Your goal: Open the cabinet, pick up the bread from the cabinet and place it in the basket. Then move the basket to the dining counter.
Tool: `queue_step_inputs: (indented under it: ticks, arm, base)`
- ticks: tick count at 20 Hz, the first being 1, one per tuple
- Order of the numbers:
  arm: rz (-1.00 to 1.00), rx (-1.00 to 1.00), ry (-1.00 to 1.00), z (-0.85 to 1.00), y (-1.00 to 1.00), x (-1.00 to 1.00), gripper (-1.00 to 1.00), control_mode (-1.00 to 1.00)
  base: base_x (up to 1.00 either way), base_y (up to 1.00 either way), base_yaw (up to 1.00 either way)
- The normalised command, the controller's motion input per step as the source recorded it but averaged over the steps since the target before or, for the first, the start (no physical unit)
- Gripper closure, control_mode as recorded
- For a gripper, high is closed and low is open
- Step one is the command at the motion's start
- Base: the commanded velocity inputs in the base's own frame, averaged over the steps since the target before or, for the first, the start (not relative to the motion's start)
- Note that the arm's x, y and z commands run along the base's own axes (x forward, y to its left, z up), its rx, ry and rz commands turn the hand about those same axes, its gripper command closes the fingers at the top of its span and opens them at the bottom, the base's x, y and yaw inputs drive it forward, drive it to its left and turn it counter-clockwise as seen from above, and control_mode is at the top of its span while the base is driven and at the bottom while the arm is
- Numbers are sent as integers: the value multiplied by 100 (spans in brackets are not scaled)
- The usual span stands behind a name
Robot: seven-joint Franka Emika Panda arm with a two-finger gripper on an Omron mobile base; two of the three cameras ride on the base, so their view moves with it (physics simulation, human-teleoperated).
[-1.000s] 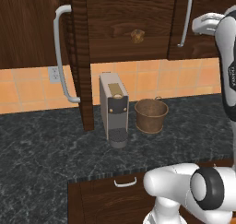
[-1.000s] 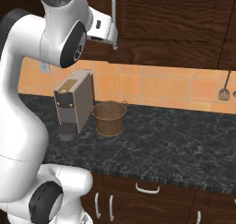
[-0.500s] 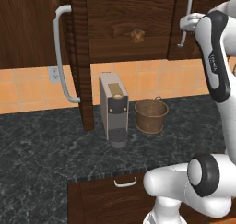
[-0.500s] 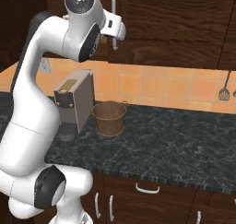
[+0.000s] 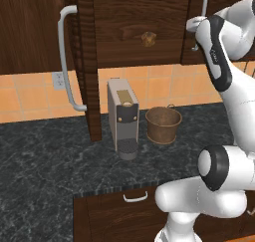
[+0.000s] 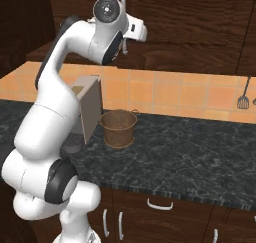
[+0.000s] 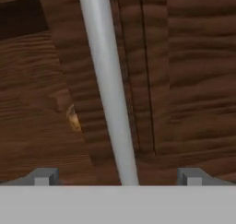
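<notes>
The cabinet point(image 5: 30, 27) has its left door swung open, and the small golden bread point(image 5: 147, 37) lies on the shelf inside. My gripper point(image 5: 193, 23) is up at the silver bar handle point(image 5: 203, 4) of the cabinet's right door. In the hand view that handle point(image 7: 108, 89) runs between my open fingertips point(image 7: 44, 176), and a sliver of the bread point(image 7: 73, 118) shows past the door edge. From the right, the gripper point(image 6: 125, 34) sits at the same handle. The brown basket point(image 5: 163, 124) point(image 6: 119, 128) stands on the black granite counter point(image 5: 45, 161). The dining counter is out of view.
A grey coffee machine point(image 5: 123, 117) point(image 6: 89, 107) stands just left of the basket. The open left door point(image 5: 85, 61) juts out over the counter beside it. A spatula point(image 6: 243, 94) hangs on the tiled wall at far right. Drawers with small pulls point(image 5: 135, 197) lie below.
The arm has swung the hand leftward and up to the right door's handle, so the bar now sits between the open fingers. Basket, bread and doors have not moved.
</notes>
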Motion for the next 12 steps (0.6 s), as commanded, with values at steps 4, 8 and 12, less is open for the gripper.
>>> queue_step_inputs:
  ticks: [4,8,12]
  arm:
    - [0,0,0,0,0,47,-100,-100]
    - [0,0,0,0,0,61,-100,-100]
    - [0,0,0,0,0,68,-100,-100]
  base:
    - [0,0,0]
    - [0,0,0]
    - [0,0,0]
